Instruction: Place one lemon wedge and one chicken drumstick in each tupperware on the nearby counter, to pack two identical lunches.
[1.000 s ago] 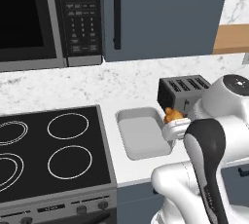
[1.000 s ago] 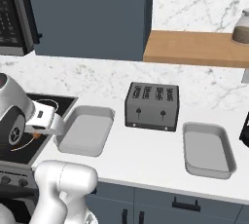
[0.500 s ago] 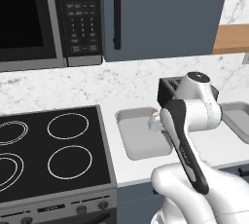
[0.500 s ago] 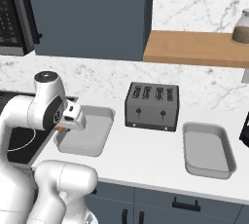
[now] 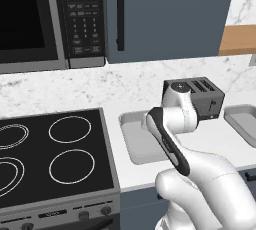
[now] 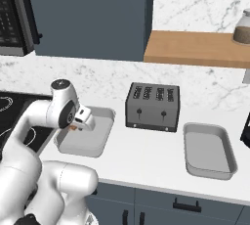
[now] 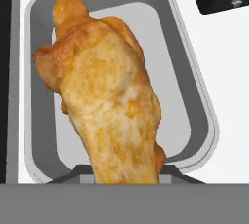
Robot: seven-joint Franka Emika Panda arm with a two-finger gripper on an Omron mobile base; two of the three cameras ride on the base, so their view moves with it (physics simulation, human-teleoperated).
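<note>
My gripper (image 7: 125,173) is shut on the golden orange-brown chicken drumstick (image 7: 109,106), which hangs over the left tupperware (image 7: 41,72). That light-grey tray looks empty beneath it. In the right base view the gripper (image 6: 80,120) hovers over the tray's (image 6: 93,143) left part, and a bit of the drumstick (image 6: 73,127) peeks out under it. The other tupperware (image 6: 207,150) lies empty to the right of the toaster. In the left base view my arm covers part of the left tupperware (image 5: 137,141), and the right one (image 5: 245,121) shows at the edge. The lemon wedges are out of view.
A dark toaster (image 6: 152,106) stands on the white counter between the two trays. A black stove top (image 5: 50,149) borders the left tray. A microwave (image 5: 45,19) and cabinet hang above, and a wooden shelf (image 6: 195,48) with a jar runs at the back right.
The arm has swung round and carried the drumstick from the tray's edge to over the left tupperware. The grip has stayed the same.
</note>
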